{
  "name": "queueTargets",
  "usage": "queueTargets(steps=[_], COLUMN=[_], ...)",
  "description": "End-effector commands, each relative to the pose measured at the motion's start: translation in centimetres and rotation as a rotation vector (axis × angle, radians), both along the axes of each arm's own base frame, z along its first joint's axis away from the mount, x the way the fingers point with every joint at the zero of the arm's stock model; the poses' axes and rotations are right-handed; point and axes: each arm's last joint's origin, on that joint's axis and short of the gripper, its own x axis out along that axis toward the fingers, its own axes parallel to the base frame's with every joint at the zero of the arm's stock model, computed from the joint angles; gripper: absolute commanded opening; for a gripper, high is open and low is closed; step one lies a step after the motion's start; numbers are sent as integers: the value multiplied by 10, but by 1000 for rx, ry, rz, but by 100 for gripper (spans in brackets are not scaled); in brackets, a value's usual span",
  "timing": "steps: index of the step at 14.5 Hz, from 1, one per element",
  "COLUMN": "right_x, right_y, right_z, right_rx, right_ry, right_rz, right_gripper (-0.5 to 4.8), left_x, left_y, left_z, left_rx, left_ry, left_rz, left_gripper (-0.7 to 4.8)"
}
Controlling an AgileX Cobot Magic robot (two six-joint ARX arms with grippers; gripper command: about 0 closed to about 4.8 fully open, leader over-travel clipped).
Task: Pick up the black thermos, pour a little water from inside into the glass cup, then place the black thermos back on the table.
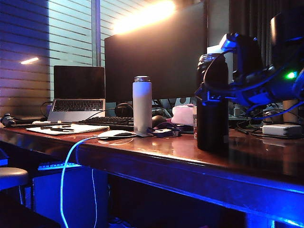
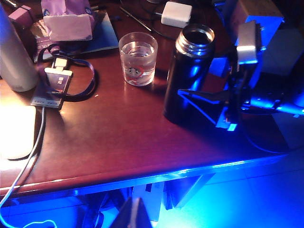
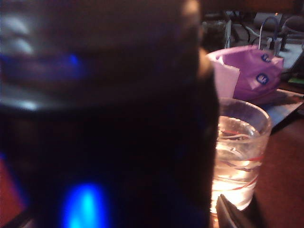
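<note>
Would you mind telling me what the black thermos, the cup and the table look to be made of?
Black thermos: probably metal under a dark coating, given the shiny threaded steel rim at its open mouth. Glass cup: clear glass, since the water and the print show through. Table: reddish-brown wood or veneer, by the look; a glossy finish reflects the blue light.

The black thermos (image 2: 186, 76) was matte black with a shiny silver rim, and it showed blue reflections where it stood between the jaws of the right gripper (image 2: 209, 102). The glass cup (image 2: 138, 58), just beyond the thermos from that gripper, was clear with a red print. The table (image 2: 114, 133) was glossy reddish-brown, with a blue-lit front edge.
</note>
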Motion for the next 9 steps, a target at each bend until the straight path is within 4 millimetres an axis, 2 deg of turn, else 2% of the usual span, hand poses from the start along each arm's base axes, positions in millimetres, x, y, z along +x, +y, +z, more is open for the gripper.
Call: queueTargets(steps=[1,7,8,9], right_x=[5,13,13,13], right_y=[2,5,5,5], right_z=[-3,-1,-1,-2], right_rx=[0,1,0,-1], right_ry=[-2,-4,-2,3], right_rz=[-2,-2,0,-1], right_gripper=[479,479,241,84], left_x=[-1,0,-1,0], left_y=[0,0,0,0], left_z=[3,4,4,4], left_rx=[-11,-13,-13,-13], left_ry=[-17,-18,-18,-18], left_rz=[-2,-5,-5,-5], left_gripper=[-3,-3,-3,-3])
